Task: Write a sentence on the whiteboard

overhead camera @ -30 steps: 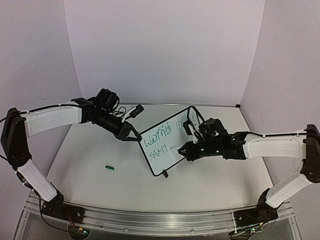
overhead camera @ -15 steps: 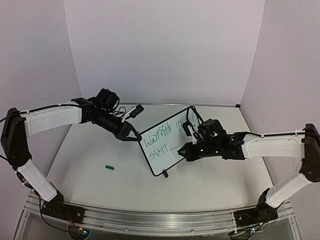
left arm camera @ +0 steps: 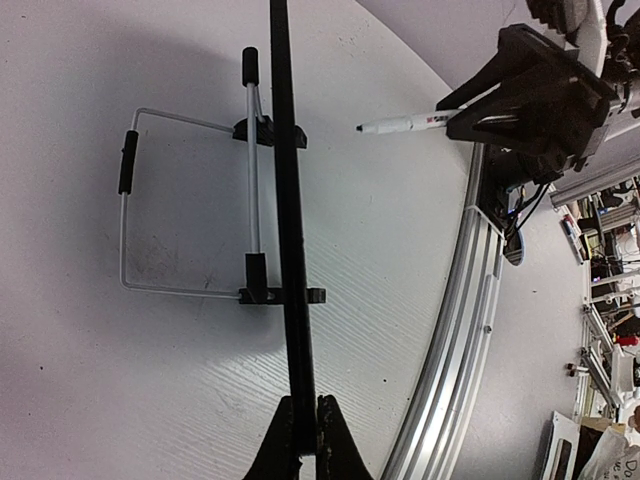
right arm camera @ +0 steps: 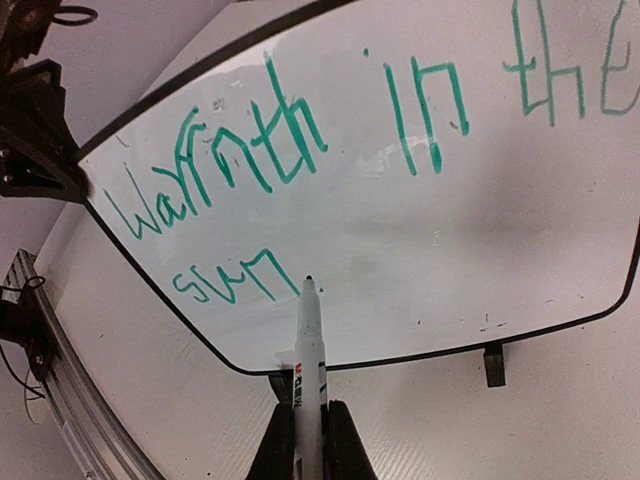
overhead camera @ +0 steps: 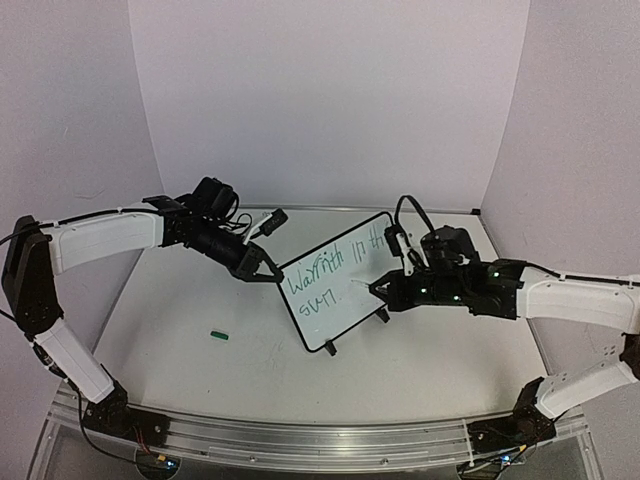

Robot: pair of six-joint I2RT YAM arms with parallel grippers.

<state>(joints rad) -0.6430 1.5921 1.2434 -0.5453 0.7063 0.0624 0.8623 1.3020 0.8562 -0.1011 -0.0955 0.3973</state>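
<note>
The whiteboard (overhead camera: 335, 290) stands tilted on the table and bears green writing, "Warmth in the" over "sun" (right arm camera: 225, 280). My left gripper (overhead camera: 268, 272) is shut on the board's left edge, which shows as a black bar (left arm camera: 290, 250) between the jaws (left arm camera: 305, 405). My right gripper (overhead camera: 388, 290) is shut on a white marker (right arm camera: 310, 350), uncapped and pointing at the board just right of "sun". In the left wrist view the marker (left arm camera: 405, 124) has its tip a short way off the board face.
A green marker cap (overhead camera: 221, 335) lies on the table left of the board. The board's wire stand (left arm camera: 125, 220) sticks out behind it. An aluminium rail (overhead camera: 300, 440) runs along the near table edge. Walls enclose the back and sides.
My right gripper has drawn back to the right and slightly up, taking the marker tip off the board beside "sun". The left arm and the board have not moved.
</note>
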